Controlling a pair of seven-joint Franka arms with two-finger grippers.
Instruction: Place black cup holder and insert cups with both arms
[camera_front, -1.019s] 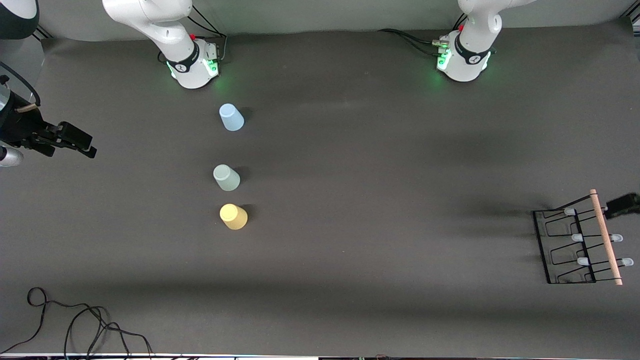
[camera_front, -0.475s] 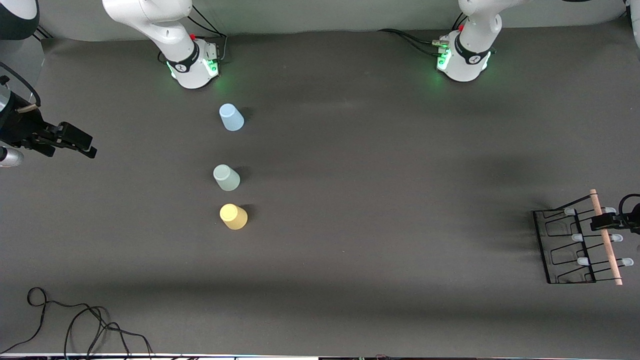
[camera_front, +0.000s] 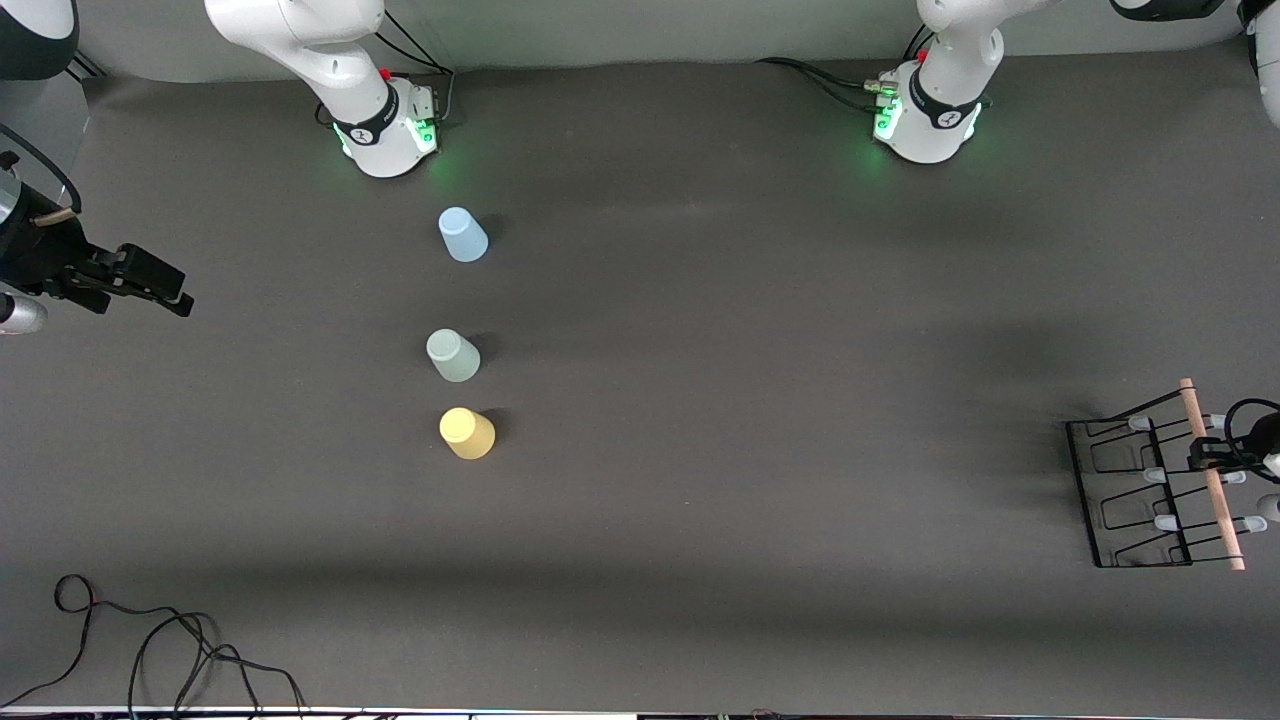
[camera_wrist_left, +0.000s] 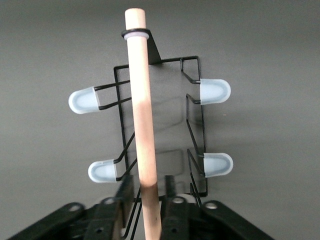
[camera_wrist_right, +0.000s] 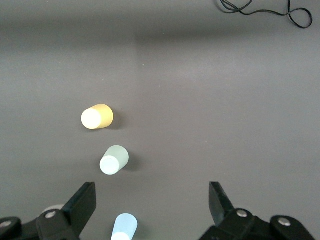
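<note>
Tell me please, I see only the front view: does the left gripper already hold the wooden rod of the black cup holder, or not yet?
Observer: Not yet. In the left wrist view, the left gripper has one finger on each side of the wooden rod of the black cup holder, with a narrow gap on both sides.
Operator: And the right gripper, is it open?
Observer: Yes. The right wrist view shows the right gripper wide open, with the light blue cup and the table showing between its fingers.
</note>
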